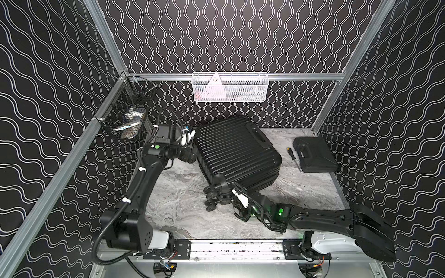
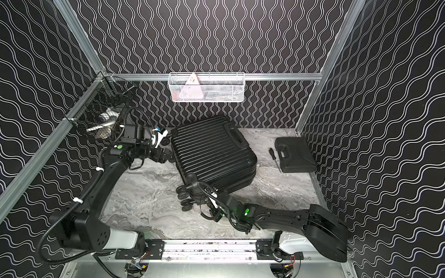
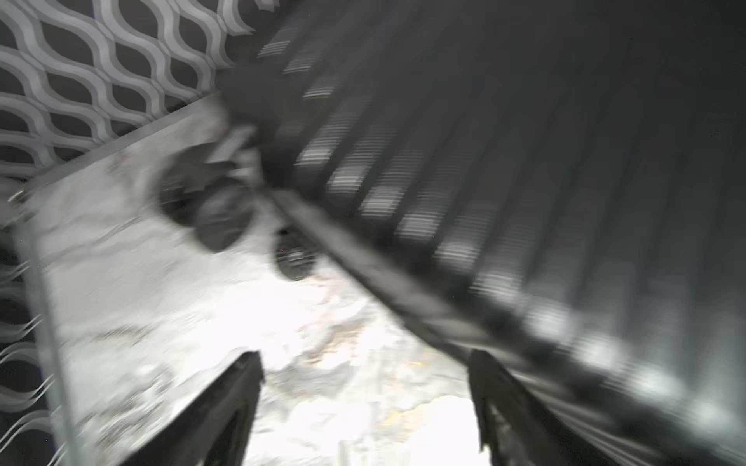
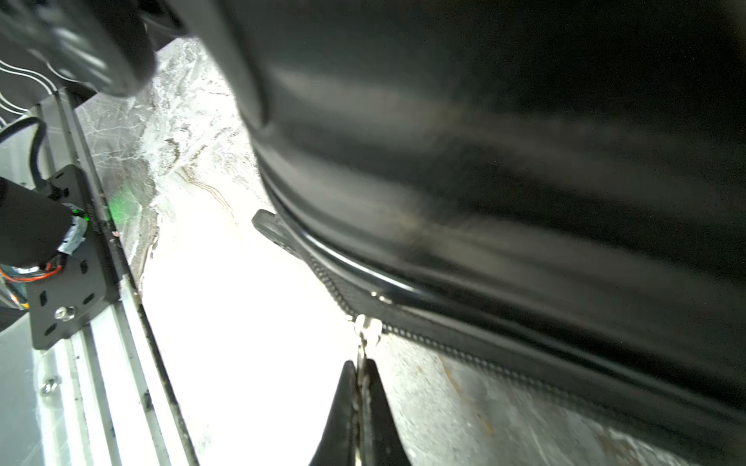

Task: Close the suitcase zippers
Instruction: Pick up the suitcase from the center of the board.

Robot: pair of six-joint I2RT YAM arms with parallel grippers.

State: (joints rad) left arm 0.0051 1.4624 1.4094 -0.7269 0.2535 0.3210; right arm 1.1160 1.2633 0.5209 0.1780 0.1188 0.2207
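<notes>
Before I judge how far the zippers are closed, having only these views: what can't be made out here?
Left wrist view: motion blur smears the suitcase rim; no pull discernible near the open left pincer.
Right wrist view: the right pincer pinches a zipper pull, but the picture's edge cuts off the zipper track.
Both top views: that pincer hides beneath its own arm; the suitcase's far side hides behind its upper shell.

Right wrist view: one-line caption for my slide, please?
Right fingers shut on the silver zipper pull at the black suitcase rim, over the marble tabletop.
</notes>
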